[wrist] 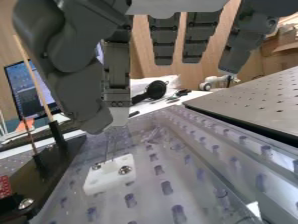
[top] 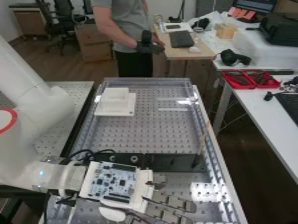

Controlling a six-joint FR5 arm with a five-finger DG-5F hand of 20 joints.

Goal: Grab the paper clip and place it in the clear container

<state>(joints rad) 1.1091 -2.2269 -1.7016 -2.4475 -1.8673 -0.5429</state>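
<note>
The hand (top: 174, 200) is only a little open. Its fingers (wrist: 164, 42) are long and straight, with gaps in between. The thumb (wrist: 83, 95) comes down close to one finger. I cannot tell where the paper clip is, or which see-through shape is the clear container.

Near the thumb's tip is a little white block (wrist: 110, 175) with two screws on top. On a clock around the hand in the high view, a dark bar (top: 174, 161) is at 12, a thin stick (top: 201, 142) just before 1, and a white stack (top: 116, 105) at 11, on the table (top: 140, 132).

The clip is thin, so a pinch could miss it or push it away on the slick top. Low fingers might catch on the screws. A wide swing toward 12 could knock the stick.
</note>
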